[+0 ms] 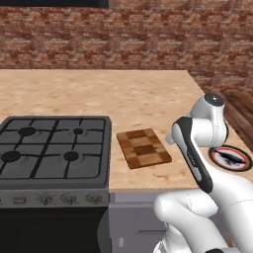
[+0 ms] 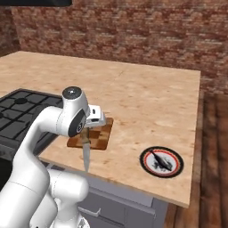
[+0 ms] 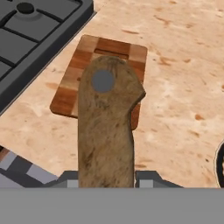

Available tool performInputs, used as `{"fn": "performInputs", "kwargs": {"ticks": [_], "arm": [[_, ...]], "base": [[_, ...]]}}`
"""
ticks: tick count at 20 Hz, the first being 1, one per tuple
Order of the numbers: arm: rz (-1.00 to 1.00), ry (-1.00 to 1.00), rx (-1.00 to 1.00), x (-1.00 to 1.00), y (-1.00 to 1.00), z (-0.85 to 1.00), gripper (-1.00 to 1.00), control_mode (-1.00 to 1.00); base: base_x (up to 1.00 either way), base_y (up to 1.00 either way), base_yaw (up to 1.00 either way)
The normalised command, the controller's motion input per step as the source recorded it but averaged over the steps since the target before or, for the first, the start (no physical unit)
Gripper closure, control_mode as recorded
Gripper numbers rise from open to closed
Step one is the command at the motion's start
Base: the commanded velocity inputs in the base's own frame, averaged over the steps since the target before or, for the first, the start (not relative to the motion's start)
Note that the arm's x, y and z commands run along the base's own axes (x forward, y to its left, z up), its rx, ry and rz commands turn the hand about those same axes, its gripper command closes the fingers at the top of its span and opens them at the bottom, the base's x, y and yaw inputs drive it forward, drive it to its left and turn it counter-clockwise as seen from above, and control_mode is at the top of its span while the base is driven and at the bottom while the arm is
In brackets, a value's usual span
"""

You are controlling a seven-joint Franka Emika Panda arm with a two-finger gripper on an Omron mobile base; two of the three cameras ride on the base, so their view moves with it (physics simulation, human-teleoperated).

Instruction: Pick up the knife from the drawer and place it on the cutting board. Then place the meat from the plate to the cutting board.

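The gripper (image 2: pixel 89 129) is pinched on the knife (image 2: pixel 86 153), holding it by its brown wooden handle so the thin grey blade hangs straight down, its tip dangling in front of the near edge of the counter (image 2: pixel 147 102). That grip makes sense to me: taken by the handle, the blade points away from the hand and can be laid down flat later. In the hand view the handle (image 3: pixel 106 127) rises large between the two fingers (image 3: pixel 65 178), mottled brown with a grey rivet near its rounded end, and it partly covers the board (image 3: pixel 111 48) beyond. From the right base view the knife hangs over the near side of the board (image 2: pixel 100 138), which I read as the arm carrying it across for the set-down; it looks above the board rather than touching it, though I cannot be sure of the gap. The board itself is a checker of light and dark brown blocks, lying just beside the stove (image 1: pixel 54 148) and near the counter's front edge, handy to reach. The plate (image 2: pixel 161 161), black-rimmed with a red ring, sits to the board's right, well apart from it, and the small dark grey meat (image 2: pixel 159 161) rests on its white centre, untouched. So the knife step seems close to done, pending the lowering and release, and the meat is yet to be moved.
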Motion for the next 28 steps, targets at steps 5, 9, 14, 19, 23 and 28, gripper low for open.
{"fn": "performInputs", "kwargs": {"ticks": [5, 9, 14, 19, 23, 28], "arm": [[0.00, 0.00, 0.00, 0.00, 0.00, 0.00, 1.00, 1.00], [0.00, 0.00, 0.00, 0.00, 0.00, 0.00, 1.00, 1.00], [0.00, 0.00, 0.00, 0.00, 0.00, 0.00, 1.00, 1.00], [0.00, 0.00, 0.00, 0.00, 0.00, 0.00, 1.00, 1.00], [0.00, 0.00, 0.00, 0.00, 0.00, 0.00, 1.00, 1.00], [0.00, 0.00, 0.00, 0.03, -0.06, 0.00, 1.00, -1.00]], "base": [[0.22, -0.30, 0.17], [0.00, -0.10, 0.06], [0.00, -0.09, 0.00], [-0.01, -0.15, 0.00], [0.00, -0.18, 0.00], [0.00, -0.09, 0.00]]}}
